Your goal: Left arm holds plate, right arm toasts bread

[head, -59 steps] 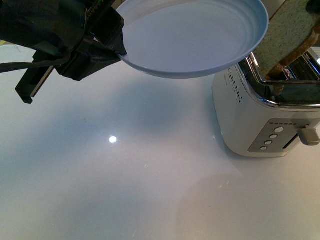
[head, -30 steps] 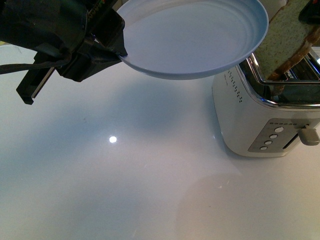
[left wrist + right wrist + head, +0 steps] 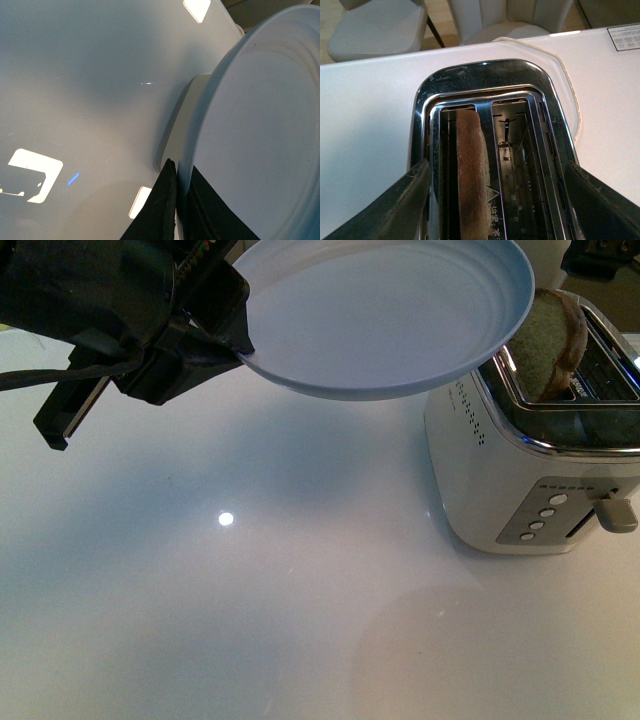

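Gripping the plate at its rim, our left end effector holds it beside the toaster, ready for toast. The bread sits in the toaster's slot; our right end effector hovers above, spread, empty.

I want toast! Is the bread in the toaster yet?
In. The bread stands in one toaster slot, top poking out.

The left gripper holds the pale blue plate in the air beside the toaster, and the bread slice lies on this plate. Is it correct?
Not quite. The bread stands upright in one slot of the toaster, not on the plate, as the right wrist view shows. The rest holds: the left gripper holds the bare plate in the air beside the toaster.
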You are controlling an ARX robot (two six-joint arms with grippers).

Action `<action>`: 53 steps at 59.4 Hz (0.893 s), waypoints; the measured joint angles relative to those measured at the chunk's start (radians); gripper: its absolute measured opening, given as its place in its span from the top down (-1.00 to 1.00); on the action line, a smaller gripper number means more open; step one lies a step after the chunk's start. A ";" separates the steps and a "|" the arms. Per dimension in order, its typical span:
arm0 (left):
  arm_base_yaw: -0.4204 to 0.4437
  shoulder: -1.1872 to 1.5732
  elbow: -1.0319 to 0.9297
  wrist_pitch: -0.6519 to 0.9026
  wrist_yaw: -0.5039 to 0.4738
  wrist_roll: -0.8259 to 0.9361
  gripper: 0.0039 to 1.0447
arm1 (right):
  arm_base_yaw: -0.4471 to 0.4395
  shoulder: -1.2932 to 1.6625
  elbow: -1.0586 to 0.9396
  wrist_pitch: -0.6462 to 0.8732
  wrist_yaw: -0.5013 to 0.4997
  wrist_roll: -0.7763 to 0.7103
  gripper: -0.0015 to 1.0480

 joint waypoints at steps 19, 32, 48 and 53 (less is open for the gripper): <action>-0.002 0.008 0.000 0.006 0.000 0.000 0.95 | -0.037 -0.183 -0.109 0.027 0.008 0.054 -0.83; -0.007 0.010 0.000 0.008 0.000 0.000 0.95 | -0.036 -0.414 -0.214 -0.022 0.025 0.076 -0.83; -0.010 0.010 0.000 0.013 -0.006 0.000 0.95 | -0.027 -0.629 -0.278 -0.093 0.054 0.093 -0.83; -0.013 0.011 0.000 0.014 -0.007 0.001 0.95 | -0.042 -0.644 -0.400 0.177 -0.034 -0.035 -0.53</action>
